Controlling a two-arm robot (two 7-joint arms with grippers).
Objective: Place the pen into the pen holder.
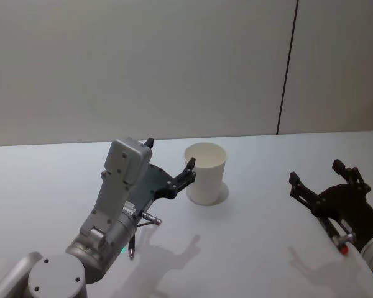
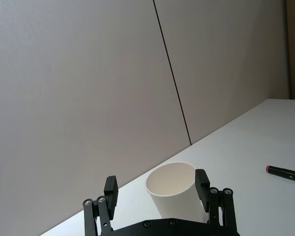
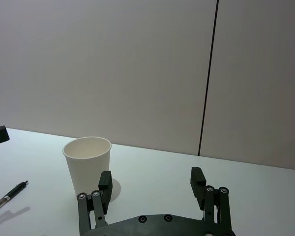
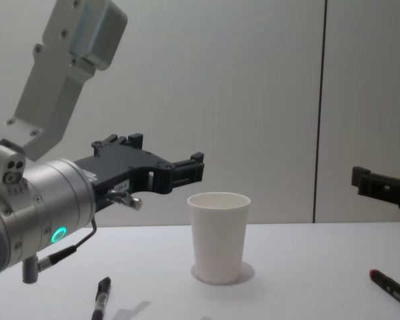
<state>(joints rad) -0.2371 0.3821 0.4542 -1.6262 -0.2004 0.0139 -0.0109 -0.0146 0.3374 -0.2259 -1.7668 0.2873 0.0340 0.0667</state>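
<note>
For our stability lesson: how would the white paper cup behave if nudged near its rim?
The paper cup looks empty and thin-walled, so probably light and crushable. It stands on its narrower base, so a push near the rim would likely tip it. Left gripper hovers beside it.

The white table (image 1: pixel 261 248) fills the lower half of the head view. A paper cup (image 1: pixel 206 174) stands upright at centre. A black pen (image 1: pixel 132 247) lies lower left, and a red-tipped marker (image 4: pixel 392 287) lies in the chest view's lower right corner.
</note>
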